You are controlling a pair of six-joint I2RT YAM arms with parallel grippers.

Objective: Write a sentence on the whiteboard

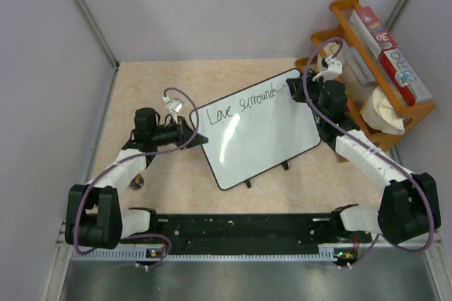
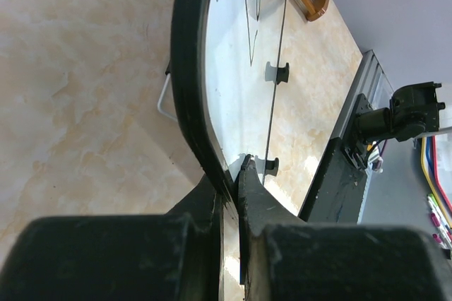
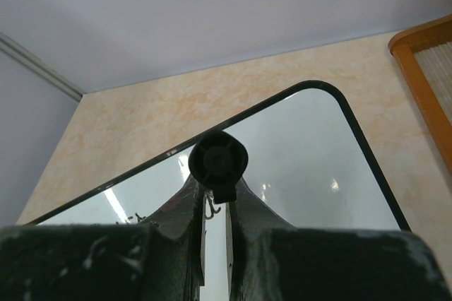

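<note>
1. Whiteboard (image 1: 258, 131) stands angled at the middle of the table (image 1: 162, 195), reading "Love surrounds".
2. Left gripper (image 2: 236, 177) pinches the board's framed left edge.
3. Right gripper (image 3: 217, 198) is clenched around a black marker (image 3: 217, 162); the marker's tip is hidden.

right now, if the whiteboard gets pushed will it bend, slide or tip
Probably stiff: the whiteboard looks flat, with no sag, though the left gripper pinches only one edge. Likely slippery: its face is glossy and the table smooth, so a push may slide or pivot it. Tipping seems possible, since it stands propped up.
</note>
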